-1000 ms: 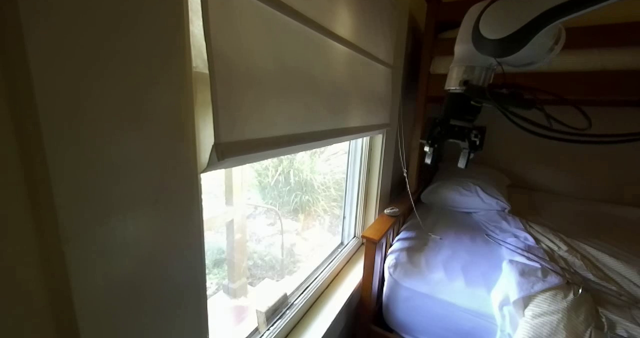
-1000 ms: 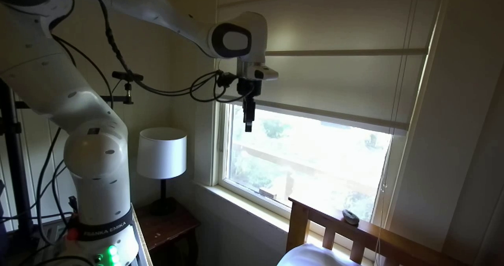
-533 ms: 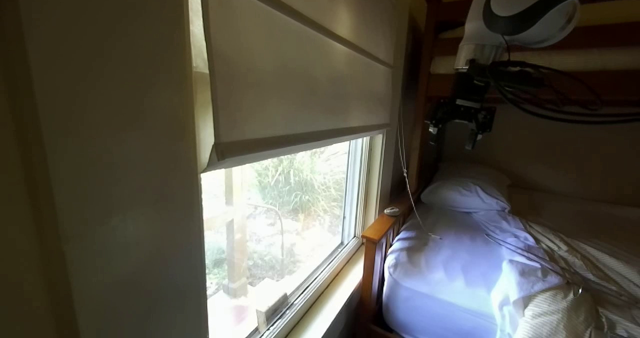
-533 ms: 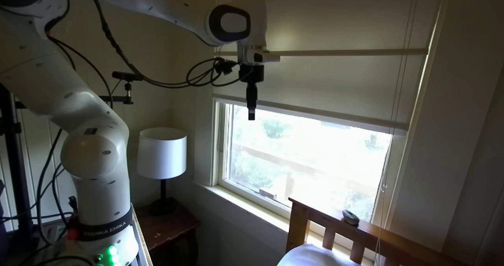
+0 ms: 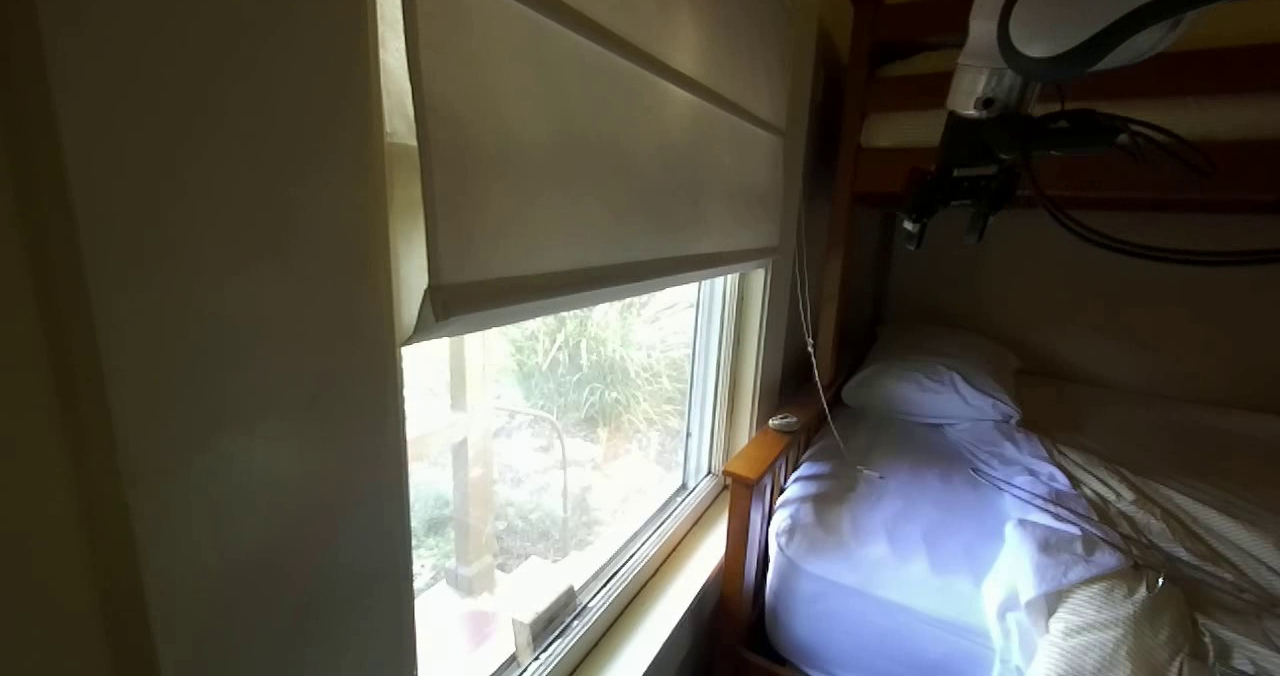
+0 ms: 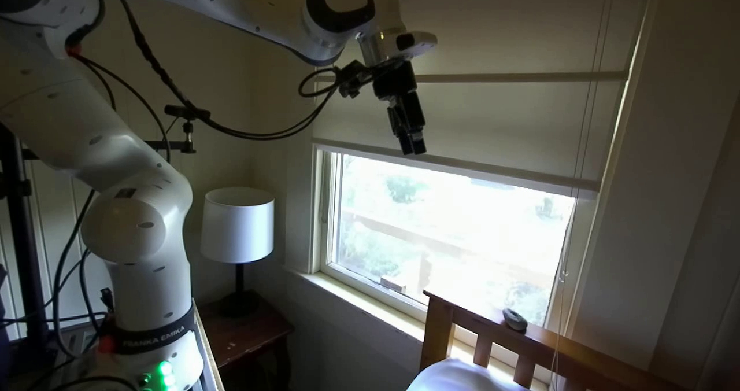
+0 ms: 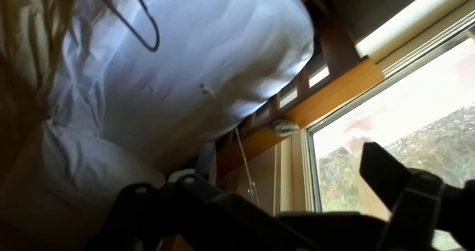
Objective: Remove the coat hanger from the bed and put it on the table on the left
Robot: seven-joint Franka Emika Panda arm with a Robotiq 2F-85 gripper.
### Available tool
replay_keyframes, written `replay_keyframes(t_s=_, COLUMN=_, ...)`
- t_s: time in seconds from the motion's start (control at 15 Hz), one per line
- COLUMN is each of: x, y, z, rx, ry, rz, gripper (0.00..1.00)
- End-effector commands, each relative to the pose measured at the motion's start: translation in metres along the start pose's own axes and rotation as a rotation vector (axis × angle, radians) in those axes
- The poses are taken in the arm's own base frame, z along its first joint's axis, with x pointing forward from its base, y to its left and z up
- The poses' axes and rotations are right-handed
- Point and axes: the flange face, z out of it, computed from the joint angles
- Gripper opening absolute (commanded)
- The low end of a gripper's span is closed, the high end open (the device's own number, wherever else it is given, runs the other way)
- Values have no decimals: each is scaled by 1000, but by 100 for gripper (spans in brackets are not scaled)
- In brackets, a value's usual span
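Dim bedroom, with a window that's pretty much blown out white. Jaws are spread wide apart, up over the pillow end of the bed. In an exterior view they're nearly side-on against the blind, so the gap is tough to see there.

Beyond them, between the tips in the wrist view, is a greyish lump on the bed rail (can't tell what it is), plus a cord that runs behind the jaws.

Farther out: the coat hanger, lying on the white sheet, below the jaws and well apart from them, up and left of them in the wrist view. Skinny dark wire, two lines running into one rounded bend that faces the jaws. That end is all you really get, the rest runs off the top edge. In an exterior view it seems to be just a thin dark line, and I can't make out where it ends in the rumpled covers.

Way off from the jaws, a small reddish-brown nightstand with a lamp on it, legs cut off by the frame.
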Motion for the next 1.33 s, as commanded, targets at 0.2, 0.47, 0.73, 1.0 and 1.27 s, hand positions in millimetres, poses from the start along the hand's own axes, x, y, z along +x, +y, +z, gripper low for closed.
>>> replay_keyframes(t_s=0.2, x=39, y=39, z=8, rx=34, ry=176, rz=-112, gripper=100)
replay_keyframes(t_s=0.47, x=38, y=41, z=10, rx=18, ry=161, rz=-95, gripper=100)
replay_keyframes(t_s=0.73, x=18, y=45, z=39, rx=-68, ry=56, rz=11, gripper=100)
replay_keyframes(t_s=1.0, x=-17, y=61, z=86, rx=-195, ry=5, rz=184, gripper=100)
replay_keyframes(t_s=1.27, x=-67, y=85, z=147, rx=-322, ry=-140, rz=327, gripper=100)
